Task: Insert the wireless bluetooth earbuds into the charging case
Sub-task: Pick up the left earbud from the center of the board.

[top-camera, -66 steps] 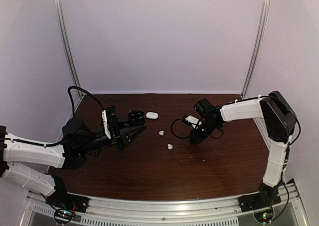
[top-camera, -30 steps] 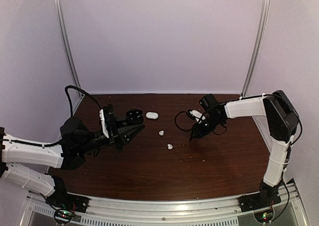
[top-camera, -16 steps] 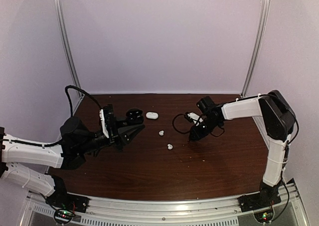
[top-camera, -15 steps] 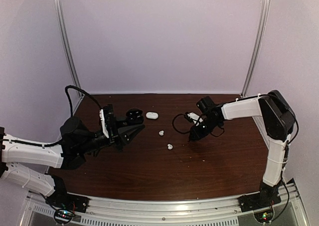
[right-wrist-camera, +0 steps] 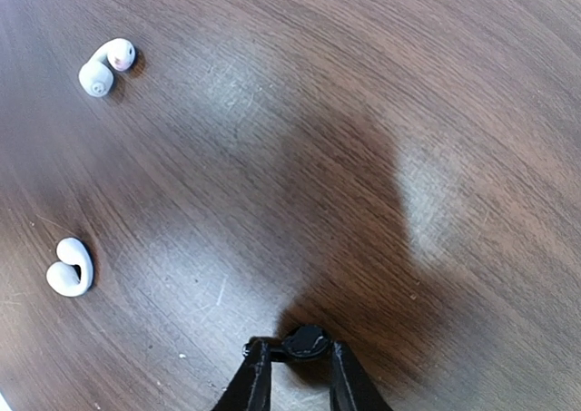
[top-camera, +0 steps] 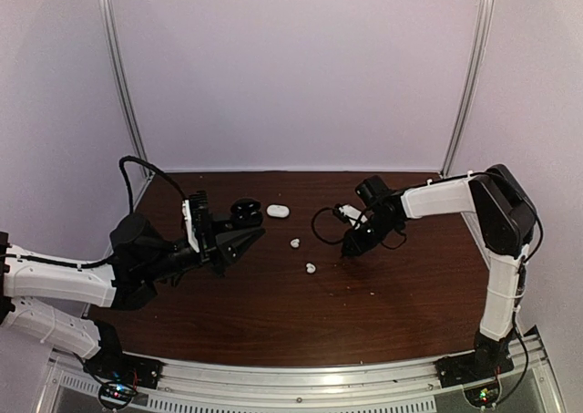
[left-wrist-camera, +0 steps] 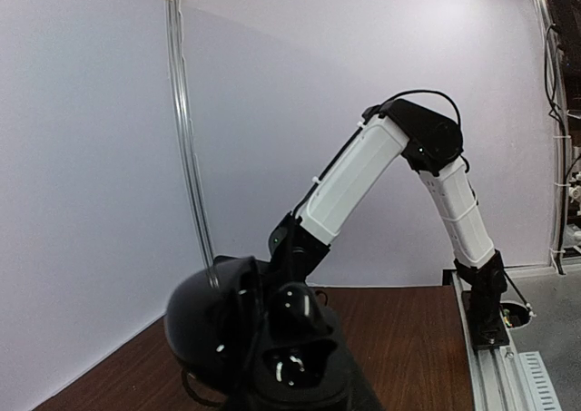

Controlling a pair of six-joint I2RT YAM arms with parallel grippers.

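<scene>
The black earbud (right-wrist-camera: 306,341) is nipped between the very tips of my right gripper (top-camera: 348,249), low over the table (top-camera: 273,322). I cannot tell from the wrist view whether it is lifted clear or touching the wood. Two more buds lie loose on the table: the far white earbud (right-wrist-camera: 107,66) at about 10 o'clock from the tips, and the near white earbud (right-wrist-camera: 70,268) at about 9 o'clock, both well apart from the claw.

From above, the black charging case (left-wrist-camera: 263,347) is out at 9 o'clock from my right gripper, beyond the white buds. Its lid looks open. My left gripper (top-camera: 244,240) appears clamped on it, though its own wrist view hides the fingers behind the case. The white case (top-camera: 278,211) lies just beside it on the table.

The pinch is on a tiny rounded piece, so I judge it could twist or pop free. I would hold the squeeze even, lift straight up, and carry the bud slowly toward 9 o'clock, high enough to pass over the white buds. I would want the case's pocket facing up, and I would let go only once the bud is seated
</scene>
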